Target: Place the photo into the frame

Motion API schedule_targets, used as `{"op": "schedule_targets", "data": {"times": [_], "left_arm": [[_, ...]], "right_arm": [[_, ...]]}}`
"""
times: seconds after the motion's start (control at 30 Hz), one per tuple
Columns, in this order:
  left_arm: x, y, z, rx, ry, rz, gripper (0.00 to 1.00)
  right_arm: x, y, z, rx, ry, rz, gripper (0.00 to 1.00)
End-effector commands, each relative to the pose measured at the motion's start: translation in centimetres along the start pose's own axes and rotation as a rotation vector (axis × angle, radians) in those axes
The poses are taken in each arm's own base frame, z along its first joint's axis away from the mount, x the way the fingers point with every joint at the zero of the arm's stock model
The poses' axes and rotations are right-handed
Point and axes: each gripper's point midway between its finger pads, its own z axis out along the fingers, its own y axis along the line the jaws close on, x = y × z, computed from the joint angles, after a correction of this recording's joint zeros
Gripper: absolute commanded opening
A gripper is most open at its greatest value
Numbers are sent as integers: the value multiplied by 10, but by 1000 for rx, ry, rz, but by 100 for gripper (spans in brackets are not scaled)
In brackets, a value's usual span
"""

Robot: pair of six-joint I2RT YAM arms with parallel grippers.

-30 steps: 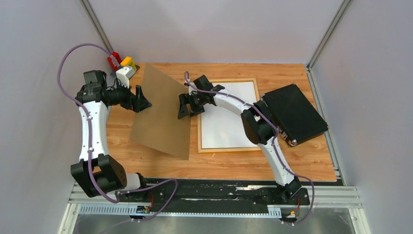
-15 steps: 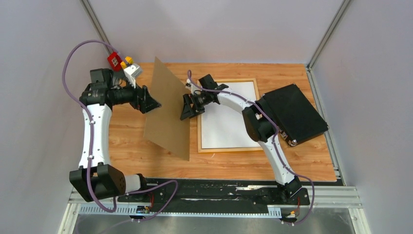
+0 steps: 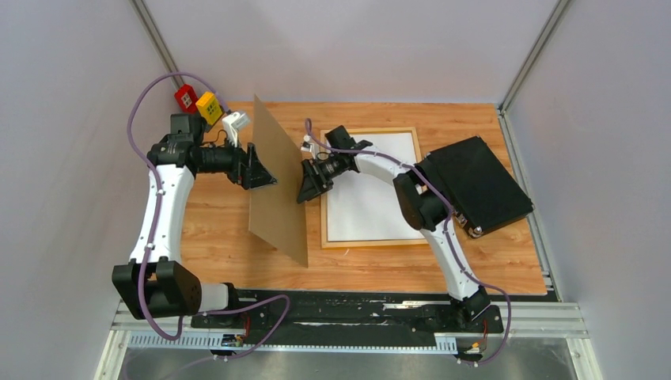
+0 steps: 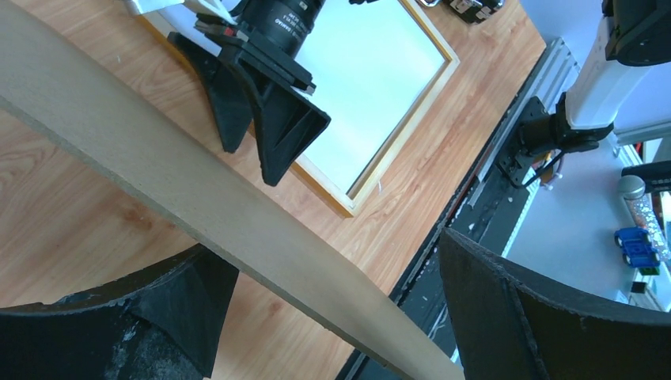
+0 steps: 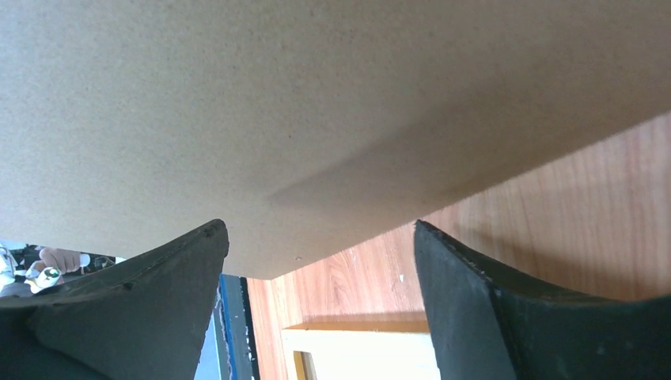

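Observation:
The frame (image 3: pixel 370 244) lies flat on the table right of centre, light wood rim up. Inside it the photo (image 3: pixel 368 198) shows only its white back. A brown hardboard panel (image 3: pixel 277 182) stands almost upright on its lower edge, left of the frame. My left gripper (image 3: pixel 265 172) is open against the panel's left face. In the left wrist view the panel (image 4: pixel 198 190) crosses between the wide fingers of that gripper (image 4: pixel 336 249), ungripped. My right gripper (image 3: pixel 305 188) is open at the panel's right face. The panel (image 5: pixel 316 95) fills the right wrist view above its spread fingers (image 5: pixel 318 229).
A black case (image 3: pixel 477 184) lies tilted at the table's right side, just beyond the frame. Red (image 3: pixel 186 96) and yellow (image 3: pixel 208 103) blocks sit at the back left corner. Grey walls close in both sides and the back. The arms' base rail (image 3: pixel 348 313) runs along the near edge.
The hardboard panel has tipped from a low lean to nearly upright. My left gripper moved right and up along with it. The right gripper stayed almost in place at the panel's right face.

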Motion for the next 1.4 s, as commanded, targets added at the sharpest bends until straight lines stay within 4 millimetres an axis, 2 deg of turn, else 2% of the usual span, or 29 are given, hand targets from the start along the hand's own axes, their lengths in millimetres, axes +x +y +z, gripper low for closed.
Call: {"op": "schedule_targets", "data": {"times": [0.0, 0.2, 0.4, 0.6, 0.63, 0.9, 1.03, 1.37], "left_arm": [[-16, -3, -1, -21, -38, -4, 100], [-22, 2, -2, -68, -46, -17, 100], [-28, -2, 0, -69, -49, -19, 100], [-37, -9, 4, -58, -53, -5, 100], [-38, -16, 9, -42, -43, 8, 100], [-41, -32, 27, 3, -22, 35, 100], [-39, -39, 32, 25, -8, 55, 100], [-32, -59, 40, 110, 13, 97, 100]], "right_arm": [[-28, 27, -32, 24, -74, -112, 88], [-48, 46, -60, 72, -141, -109, 88], [-72, 92, -86, 53, -206, -134, 88], [-90, 129, -98, -14, -242, -124, 88], [-92, 135, -99, -32, -244, -125, 88], [-101, 179, -107, -159, -248, -105, 88], [-102, 195, -114, -195, -261, -103, 88], [-108, 211, -121, -216, -288, -79, 88]]}}
